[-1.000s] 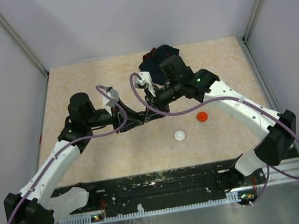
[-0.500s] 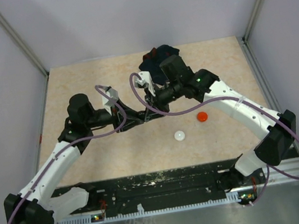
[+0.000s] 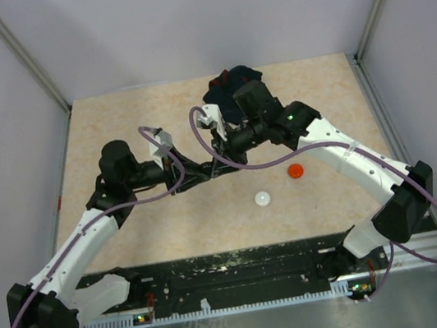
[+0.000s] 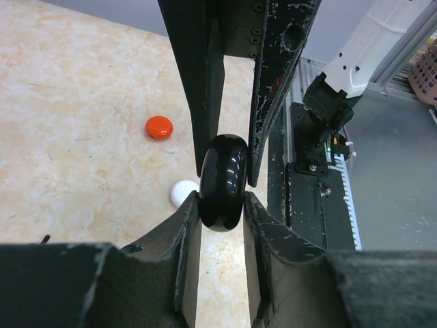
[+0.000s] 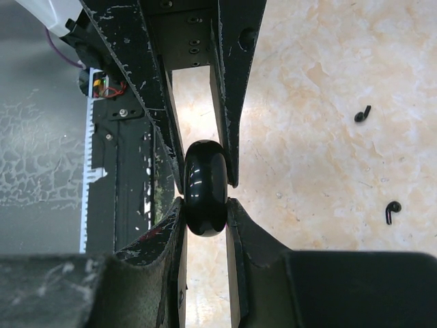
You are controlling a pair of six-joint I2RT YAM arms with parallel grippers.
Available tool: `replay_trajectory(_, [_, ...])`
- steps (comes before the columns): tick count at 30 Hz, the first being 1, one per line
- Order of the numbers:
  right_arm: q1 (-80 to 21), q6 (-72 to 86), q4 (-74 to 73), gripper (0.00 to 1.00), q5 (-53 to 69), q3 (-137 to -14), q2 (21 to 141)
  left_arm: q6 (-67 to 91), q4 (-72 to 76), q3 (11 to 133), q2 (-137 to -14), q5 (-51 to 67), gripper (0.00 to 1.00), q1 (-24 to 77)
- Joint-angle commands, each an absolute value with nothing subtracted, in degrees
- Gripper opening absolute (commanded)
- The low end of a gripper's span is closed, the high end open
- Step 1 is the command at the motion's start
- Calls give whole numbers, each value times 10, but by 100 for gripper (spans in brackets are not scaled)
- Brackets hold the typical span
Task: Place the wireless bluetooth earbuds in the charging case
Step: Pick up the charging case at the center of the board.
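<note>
**Two pincers, one round case between them**

We're looking down on the table. The left pincer and right pincer meet tip to tip, and the round case sits between both pairs of fingers.

From the left pincer's side, we find the near puck on the table just left of the fingertips. The far puck lies further ahead and further left.

From the right pincer's side, the forward earbud and the back earbud both lie on the table off to the right, well apart.

The cloth lies behind the right pincer, partly hidden by its wrist.
</note>
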State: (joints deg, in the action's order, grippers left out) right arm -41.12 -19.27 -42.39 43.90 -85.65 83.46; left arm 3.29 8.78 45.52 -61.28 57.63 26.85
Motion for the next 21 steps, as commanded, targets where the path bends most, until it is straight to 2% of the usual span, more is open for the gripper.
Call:
replay_trajectory(1, [-413,-182,-381,0,440,-866,810,45,113,447,-600,583,32,268])
replay_trajectory(6, [-413,-178,-372,0,445,-858,807,48,122,441,-596,580,17,268])
replay_trajectory(10, [-413,-171,-355,0,448,-844,799,36,122,435,-589,571,1,266])
replay_trajectory(11, [-413,-169,-350,3,452,-840,797,33,122,433,-587,570,0,266])
replay_trajectory(16, [-413,-162,-338,33,461,-835,795,14,121,427,-587,579,0,267])
replay_trajectory(18, [-413,-156,-331,41,463,-833,796,7,120,424,-587,581,0,267])
replay_trajectory(21, [-412,-149,-316,47,467,-828,797,1,120,421,-585,585,0,266])
